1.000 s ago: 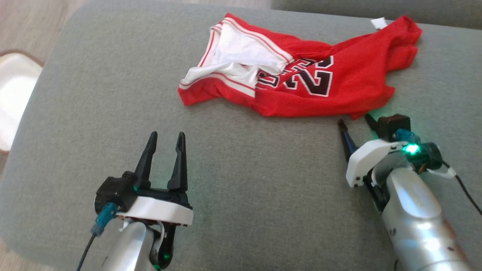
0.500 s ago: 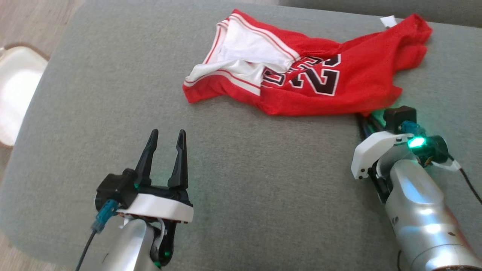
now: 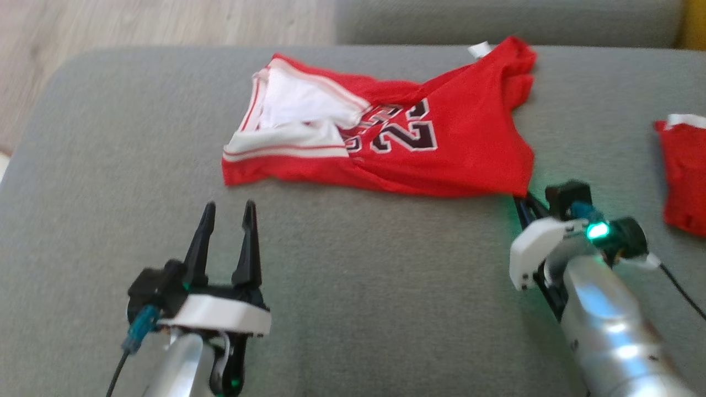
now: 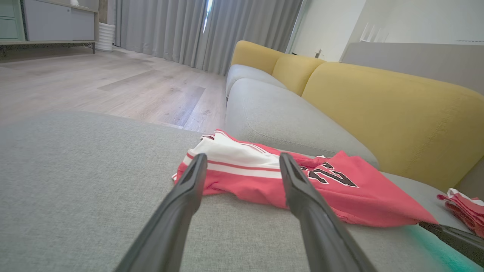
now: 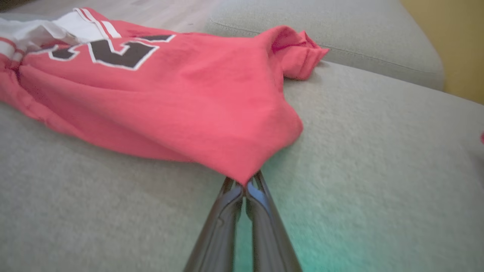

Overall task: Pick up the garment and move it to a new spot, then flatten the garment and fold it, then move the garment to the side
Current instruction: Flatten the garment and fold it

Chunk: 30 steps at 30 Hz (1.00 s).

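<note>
The garment [image 3: 397,138] is a red jersey with white trim and dark numbers, lying crumpled on the grey sofa seat [image 3: 353,309]. It also shows in the left wrist view [image 4: 302,185] and the right wrist view [image 5: 170,90]. My right gripper [image 3: 521,199] is shut on the garment's near right corner, and the cloth pulls to a point between the fingertips [image 5: 245,183]. My left gripper [image 3: 229,212] stands open, a short way in front of the garment's left end and apart from it, its two fingers [image 4: 189,189] empty.
A second red cloth [image 3: 684,171] lies at the right edge of the seat. A yellow backrest [image 4: 378,109] and a further grey cushion [image 3: 496,22] run behind the seat. Wooden floor [image 3: 138,22] lies beyond the left edge.
My right gripper went from open beside the garment's corner to shut on it. The head camera shifted, bringing the second red cloth into view. The left gripper kept its pose.
</note>
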Available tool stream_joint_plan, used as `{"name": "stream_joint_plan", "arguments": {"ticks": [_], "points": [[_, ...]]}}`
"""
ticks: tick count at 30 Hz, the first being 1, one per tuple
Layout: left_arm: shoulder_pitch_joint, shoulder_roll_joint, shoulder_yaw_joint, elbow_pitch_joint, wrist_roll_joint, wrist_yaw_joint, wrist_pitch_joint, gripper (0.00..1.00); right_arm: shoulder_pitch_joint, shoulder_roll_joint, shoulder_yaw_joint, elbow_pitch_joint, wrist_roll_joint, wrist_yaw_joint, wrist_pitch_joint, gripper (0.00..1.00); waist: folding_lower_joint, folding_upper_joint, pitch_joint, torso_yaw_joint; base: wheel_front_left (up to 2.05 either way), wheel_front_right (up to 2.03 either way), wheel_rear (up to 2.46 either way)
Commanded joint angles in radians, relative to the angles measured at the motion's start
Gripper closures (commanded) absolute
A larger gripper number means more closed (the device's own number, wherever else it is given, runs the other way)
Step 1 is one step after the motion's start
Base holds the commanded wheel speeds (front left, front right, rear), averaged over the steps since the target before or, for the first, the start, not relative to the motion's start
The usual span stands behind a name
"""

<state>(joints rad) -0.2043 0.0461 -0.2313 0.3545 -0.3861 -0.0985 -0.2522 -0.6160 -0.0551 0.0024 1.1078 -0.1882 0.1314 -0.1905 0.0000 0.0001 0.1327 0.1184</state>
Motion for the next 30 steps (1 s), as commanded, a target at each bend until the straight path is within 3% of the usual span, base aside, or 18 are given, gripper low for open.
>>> {"name": "stream_joint_plan", "arguments": {"ticks": [1,10,11,12,17,23,30], "points": [[-0.004,0.004,0.038,-0.024,0.005,-0.004,-0.01,0.0,0.013,-0.008,0.02,-0.025,-0.013,-0.001,0.001,1.0,0.0,-0.0001,-0.044,-0.042,0.0,0.0,0.0],[0.052,0.004,0.055,-0.032,0.004,-0.007,-0.01,0.0,0.099,-0.085,-0.012,-0.087,-0.092,-0.001,0.117,1.0,0.0,-0.0001,-0.113,-0.102,0.0,0.0,0.0],[0.057,0.004,0.055,-0.033,0.003,-0.006,-0.01,0.0,0.11,-0.087,-0.025,-0.106,-0.099,-0.001,0.125,0.58,0.0,-0.0001,-0.117,-0.105,0.0,0.0,0.0],[0.06,0.004,0.056,-0.034,0.002,-0.006,-0.01,0.0,0.121,-0.085,-0.036,-0.127,-0.106,-0.001,0.129,0.0,0.0,-0.0001,-0.12,-0.109,0.0,0.0,0.0],[0.071,0.004,0.056,-0.04,-0.002,-0.006,-0.01,0.0,0.18,-0.048,-0.053,-0.258,-0.138,-0.001,0.123,0.0,0.0,-0.0001,-0.124,-0.12,0.0,0.0,0.0],[0.072,0.004,0.062,-0.041,0.002,-0.007,-0.01,0.0,0.249,-0.008,0.002,-0.431,-0.143,-0.001,0.065,0.0,0.0,-0.0001,-0.119,-0.13,0.0,0.0,0.0],[0.059,0.004,0.064,-0.042,0.01,-0.011,-0.01,0.0,0.355,0.004,0.143,-0.622,0.046,-0.001,-0.023,0.0,0.0,-0.0001,-0.111,-0.137,0.0,0.0,0.0]]}}
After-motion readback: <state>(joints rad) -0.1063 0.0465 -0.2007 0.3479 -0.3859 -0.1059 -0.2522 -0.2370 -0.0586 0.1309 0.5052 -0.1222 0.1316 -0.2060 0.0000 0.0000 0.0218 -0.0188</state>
